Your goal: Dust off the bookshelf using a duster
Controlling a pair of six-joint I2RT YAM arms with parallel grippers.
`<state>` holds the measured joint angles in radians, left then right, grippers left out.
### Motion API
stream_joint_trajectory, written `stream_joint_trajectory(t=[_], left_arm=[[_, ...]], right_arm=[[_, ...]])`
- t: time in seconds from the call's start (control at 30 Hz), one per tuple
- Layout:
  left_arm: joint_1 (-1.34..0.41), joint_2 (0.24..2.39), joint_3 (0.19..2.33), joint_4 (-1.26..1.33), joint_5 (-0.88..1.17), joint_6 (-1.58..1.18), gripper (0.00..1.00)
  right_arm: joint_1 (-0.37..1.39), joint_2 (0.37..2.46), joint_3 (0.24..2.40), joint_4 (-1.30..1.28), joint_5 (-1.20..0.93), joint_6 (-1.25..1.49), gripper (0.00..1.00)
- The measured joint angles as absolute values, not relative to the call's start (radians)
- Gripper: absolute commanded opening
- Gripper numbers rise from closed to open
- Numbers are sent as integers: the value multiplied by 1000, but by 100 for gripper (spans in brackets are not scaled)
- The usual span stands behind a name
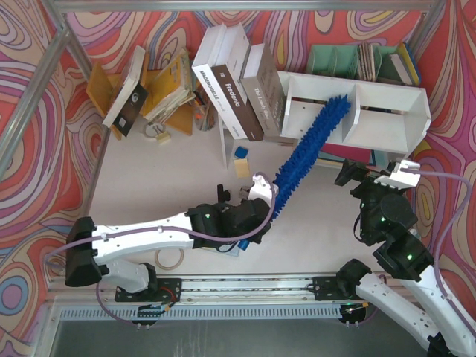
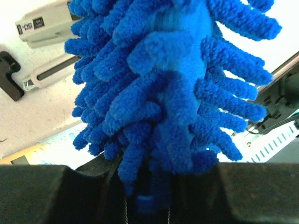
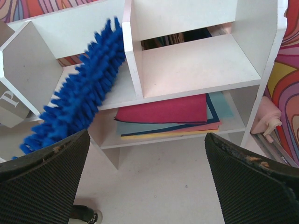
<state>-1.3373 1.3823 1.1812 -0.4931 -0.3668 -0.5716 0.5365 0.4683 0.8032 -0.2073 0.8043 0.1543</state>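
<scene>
The white bookshelf (image 1: 387, 111) stands at the back right, seen close in the right wrist view (image 3: 196, 65). The fluffy blue duster (image 1: 305, 152) slants up from my left gripper (image 1: 264, 199) into the shelf's left upper compartment, its tip resting beside the divider (image 3: 79, 102). In the left wrist view the brush head (image 2: 163, 84) fills the frame. My left gripper (image 2: 149, 186) is shut on the blue handle (image 2: 145, 204) just below the fluff. My right gripper (image 3: 147, 172) hangs open and holds nothing, in front of the shelf's lower level (image 1: 372, 171).
Coloured paper sheets (image 3: 163, 116) lie on the shelf's lower level, a pink bottle (image 3: 270, 116) beside it. Leaning books (image 1: 230, 82), an orange rack (image 1: 160, 89) and a teal organizer (image 1: 349, 59) line the back. Sticky notes (image 1: 242, 160), a tape roll (image 1: 169, 259) and a stapler (image 2: 46, 21) lie on the table.
</scene>
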Motion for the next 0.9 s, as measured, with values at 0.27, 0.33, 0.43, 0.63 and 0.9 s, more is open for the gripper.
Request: stream_joint_trajectory(t=[0.27,0.33,0.43,0.63,0.9], left_arm=[[-1337,1464,1185,-522,-325,-558,0],[-1337,1460,1185,-522,-323,-555,0],[-1337,1451,1188,-522,-323,-545,0],[-1337,1419,1209,-518,-322,-525,0],[-1330,1420,1258,-506,-315,-503,0]], right_arm=[[537,468,803,-207,804,156,99],[537,468,803,-207,804,157,99],[537,468,803,-207,804,157,99],[537,467,803,-207,804,157,99],[537,467,803,-207,804,157,99]])
